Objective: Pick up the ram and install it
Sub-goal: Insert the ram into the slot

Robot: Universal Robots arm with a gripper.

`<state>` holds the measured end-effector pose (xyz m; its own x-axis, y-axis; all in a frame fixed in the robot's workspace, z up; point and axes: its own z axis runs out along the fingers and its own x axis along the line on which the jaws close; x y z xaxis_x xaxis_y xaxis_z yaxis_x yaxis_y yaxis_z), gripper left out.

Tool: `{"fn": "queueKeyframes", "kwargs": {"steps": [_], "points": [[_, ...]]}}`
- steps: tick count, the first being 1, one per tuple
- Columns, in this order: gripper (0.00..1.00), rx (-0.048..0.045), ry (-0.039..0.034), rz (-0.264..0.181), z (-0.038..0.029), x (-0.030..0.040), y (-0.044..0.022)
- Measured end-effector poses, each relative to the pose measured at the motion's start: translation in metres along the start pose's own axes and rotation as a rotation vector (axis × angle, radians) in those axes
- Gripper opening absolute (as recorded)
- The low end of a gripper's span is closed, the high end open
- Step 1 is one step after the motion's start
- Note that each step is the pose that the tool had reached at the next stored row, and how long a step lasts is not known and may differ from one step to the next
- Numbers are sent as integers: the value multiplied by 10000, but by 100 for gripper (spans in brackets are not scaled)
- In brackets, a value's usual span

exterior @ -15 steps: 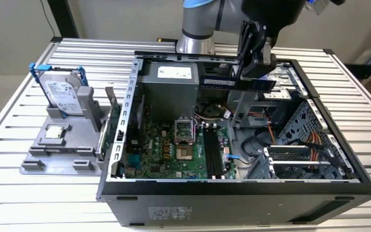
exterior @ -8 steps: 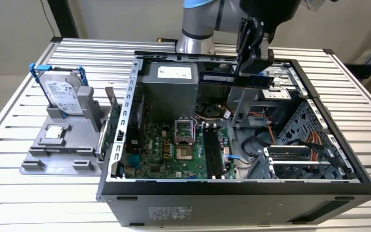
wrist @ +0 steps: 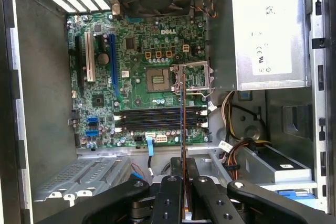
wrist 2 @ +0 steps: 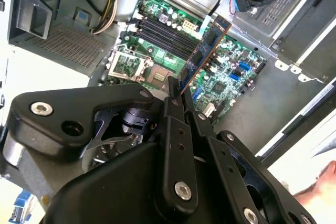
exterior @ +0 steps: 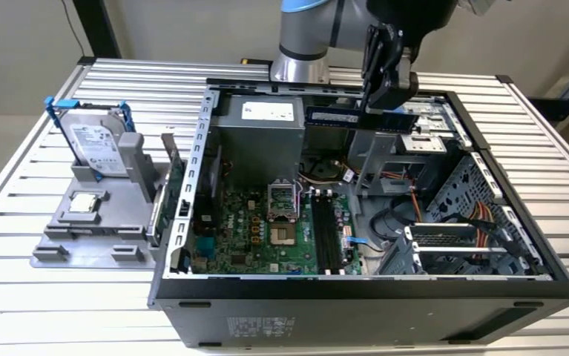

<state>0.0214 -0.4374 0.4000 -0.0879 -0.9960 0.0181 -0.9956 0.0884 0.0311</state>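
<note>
Black gripper jaws pinch the ram, which we hold on edge in the air over the open computer case. Below it we see the green motherboard and its dark memory slots.

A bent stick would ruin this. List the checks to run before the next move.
1. Grip of the fingers on the ram: ok.
2. Height, ram above the open case: ok.
3. Target, memory slots empty: ok.
4. Alignment, ram along the slots: not ok, it lies across them.
5. Open latches on the slots: cannot tell.
</note>
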Motion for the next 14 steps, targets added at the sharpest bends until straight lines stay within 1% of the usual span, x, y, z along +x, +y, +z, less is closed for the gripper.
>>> {"fn": "queueKeyframes", "kwargs": {"steps": [14], "points": [[0, 0, 2, 0, 1, 0, 0]]}}
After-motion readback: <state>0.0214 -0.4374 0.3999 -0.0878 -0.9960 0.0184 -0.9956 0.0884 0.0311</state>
